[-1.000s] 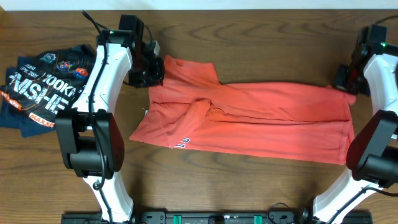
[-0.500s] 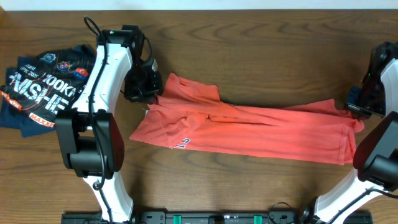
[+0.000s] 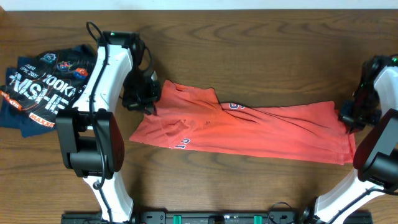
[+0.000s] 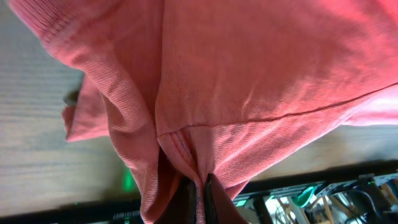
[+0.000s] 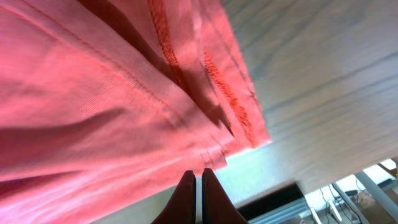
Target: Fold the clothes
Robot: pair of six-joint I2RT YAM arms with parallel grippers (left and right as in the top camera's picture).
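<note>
- Overhead: the coral-red T-shirt (image 3: 261, 134) is lying across the middle of the wooden table (image 3: 249, 50), stretched into a long band running left to right. A bit of white lettering is peeking out near its top edge and another near its lower left.
- Overhead: the left gripper (image 3: 149, 102) is sitting right at the shirt's upper left corner, and the right gripper (image 3: 348, 118) is at the far right end. Both are touching the cloth.
- Overhead: the dark garment (image 3: 43, 87) with white and orange lettering is lying crumpled at the table's left edge, well apart from the shirt.
- Left wrist: the T-shirt (image 4: 261, 74) is filling nearly the whole view, hanging in ribbed folds. The left gripper (image 4: 200, 194) is clenched, its jaws squeezing a seamed fold of the fabric between them. Wood grain is showing at the left.
- Right wrist: the T-shirt (image 5: 93, 99) is covering the left and upper part of the view, its stitched hems stacked in layers and ending at a corner just above the fingertips. The right gripper (image 5: 199, 183) is showing its jaws pressed together with no gap. Whether any cloth is caught between them, I cannot tell. Bare table (image 5: 329, 74) is showing to the right.
</note>
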